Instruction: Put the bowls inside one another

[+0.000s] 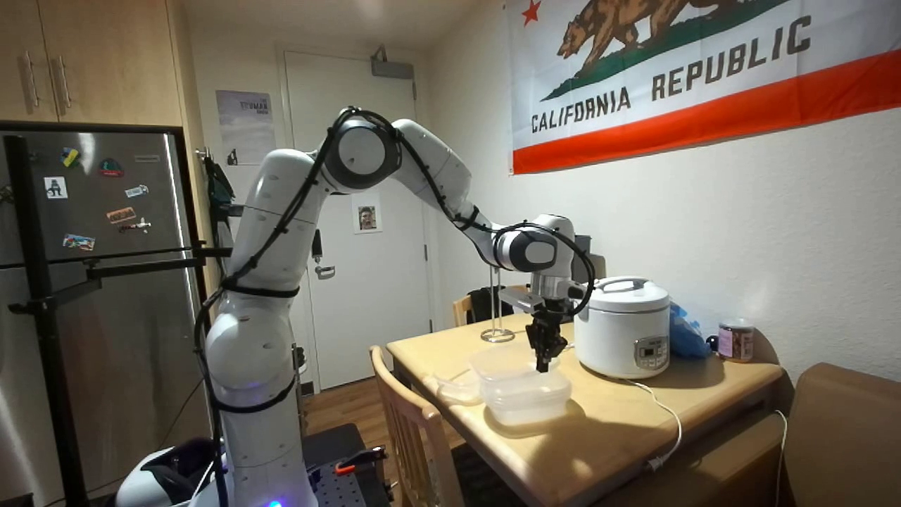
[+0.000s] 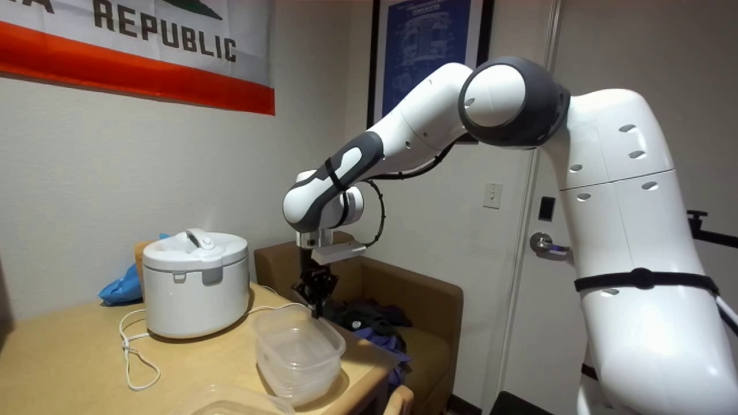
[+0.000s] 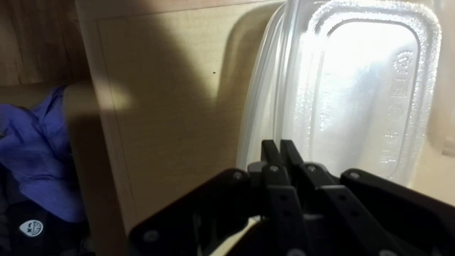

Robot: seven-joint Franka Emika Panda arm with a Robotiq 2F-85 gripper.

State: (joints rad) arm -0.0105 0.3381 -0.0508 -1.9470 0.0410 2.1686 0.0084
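Under the jaws spreads the pale wooden worktop [image 1: 612,415], and off to one side of them stands the white rice cooker [image 2: 196,294]. At the tips of the jaws is the outer bowl [image 2: 294,383], whitish and semi-clear, with the inner bowl [image 3: 359,106] seemingly within it (two edges run side by side in the wrist view; how deep it sits I cannot tell). A flatter semi-clear piece [image 1: 457,391] lies farther from the jaws. The jaws are all but together on the inner bowl's edge, which runs into the sliver between the fingertips [image 3: 269,151].
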